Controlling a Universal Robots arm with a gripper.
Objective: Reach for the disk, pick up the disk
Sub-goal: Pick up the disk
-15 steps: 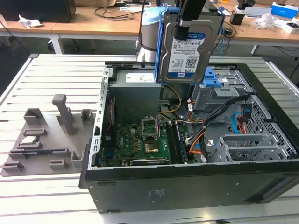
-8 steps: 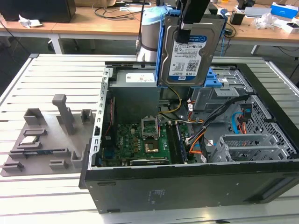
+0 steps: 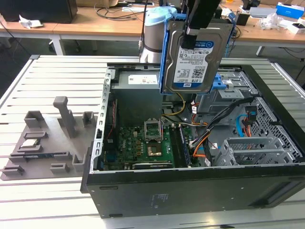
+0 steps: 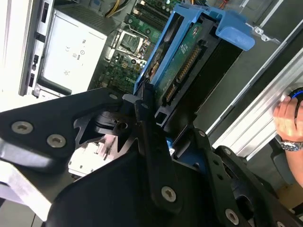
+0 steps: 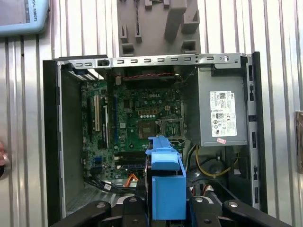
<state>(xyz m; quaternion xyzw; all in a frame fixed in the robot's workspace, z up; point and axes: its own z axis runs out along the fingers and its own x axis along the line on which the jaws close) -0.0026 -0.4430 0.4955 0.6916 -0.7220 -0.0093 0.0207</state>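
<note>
Both steps look done to me: my gripper (image 3: pixel 190 34) is clamped on the top edge of the disk (image 3: pixel 194 59), which hangs upright in the air, lifted clear above the open computer case (image 3: pixel 190 191) and touching nothing else.

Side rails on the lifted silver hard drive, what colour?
Blue plastic side rails, clearest in the exterior view.
</note>
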